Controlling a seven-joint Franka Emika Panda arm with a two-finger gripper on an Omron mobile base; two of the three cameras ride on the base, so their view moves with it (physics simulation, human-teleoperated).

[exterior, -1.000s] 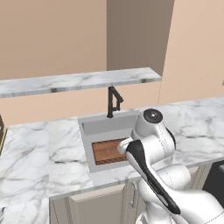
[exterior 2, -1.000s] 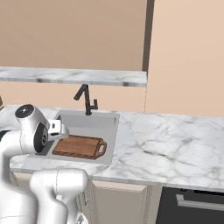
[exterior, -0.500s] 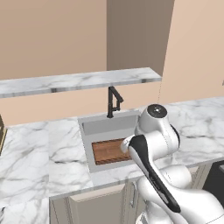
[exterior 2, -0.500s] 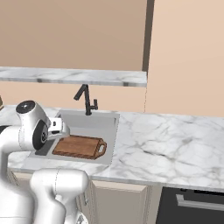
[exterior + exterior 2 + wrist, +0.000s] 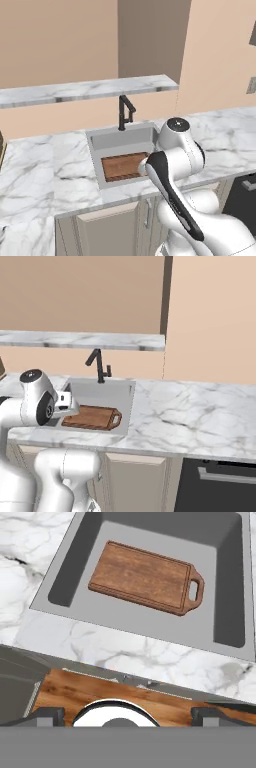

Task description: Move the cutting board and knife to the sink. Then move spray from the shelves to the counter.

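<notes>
The dark brown cutting board (image 5: 142, 576) lies flat in the grey sink (image 5: 230, 587), handle hole towards the right of the hand view. It also shows on the basin floor in both base views. My gripper (image 5: 127, 717) hangs open and holds nothing, over the counter's front edge, short of the basin. The marble counter (image 5: 190, 411) surrounds the sink (image 5: 100, 391). The grey shelf (image 5: 85, 90) runs along the wall above the black faucet (image 5: 124, 112). The knife and the spray are out of view.
A dark appliance front (image 5: 220, 481) sits under the counter at the right. Beige cabinet doors (image 5: 95, 230) stand below the sink. My own arm (image 5: 175, 145) blocks the sink's right side in the left base view. A wall corner (image 5: 167, 316) rises behind the shelf's right end.
My arm's upper joint has risen slightly. The cutting board lies still in the sink, and the jaws stay open.
</notes>
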